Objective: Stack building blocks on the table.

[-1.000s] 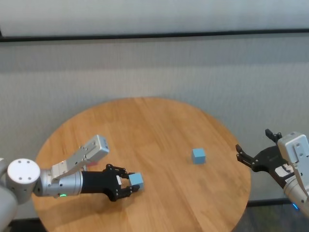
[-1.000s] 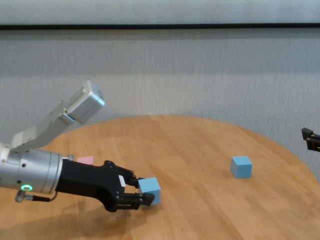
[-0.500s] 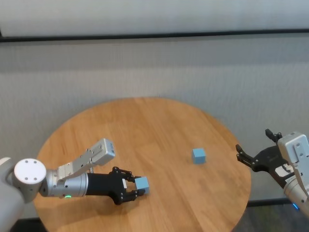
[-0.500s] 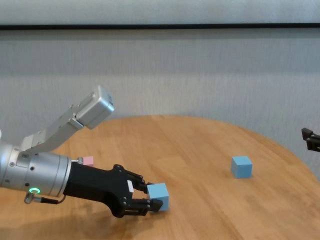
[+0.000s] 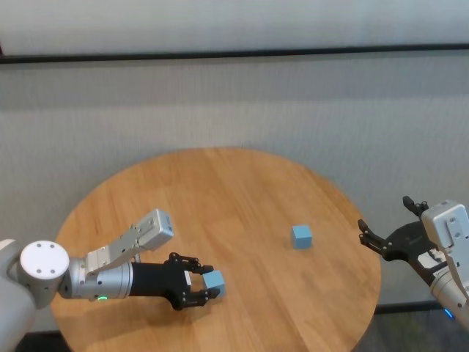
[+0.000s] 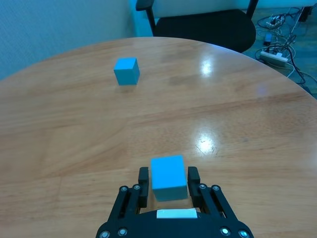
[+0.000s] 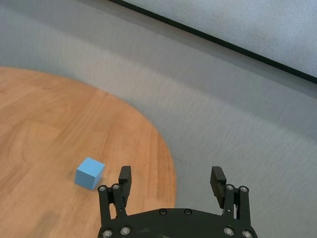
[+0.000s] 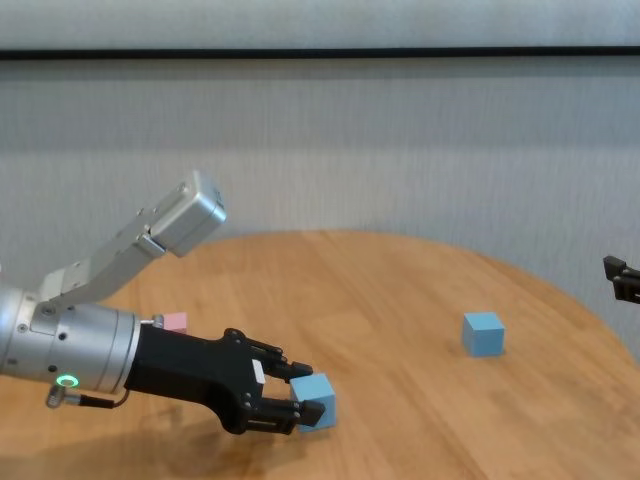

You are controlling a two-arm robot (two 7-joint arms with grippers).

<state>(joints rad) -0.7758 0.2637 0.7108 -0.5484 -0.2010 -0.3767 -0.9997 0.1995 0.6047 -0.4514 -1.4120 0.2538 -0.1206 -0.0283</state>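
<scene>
Left claw (image 8: 296,398) lets go of a light blue block (image 8: 316,401) on the table (image 8: 400,300).

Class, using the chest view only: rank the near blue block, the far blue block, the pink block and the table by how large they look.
1. The table.
2. The near blue block, in the left end effector, and the far blue block: alike, so unranked.
3. The pink block, partly hidden behind the arm, so unsure.
</scene>
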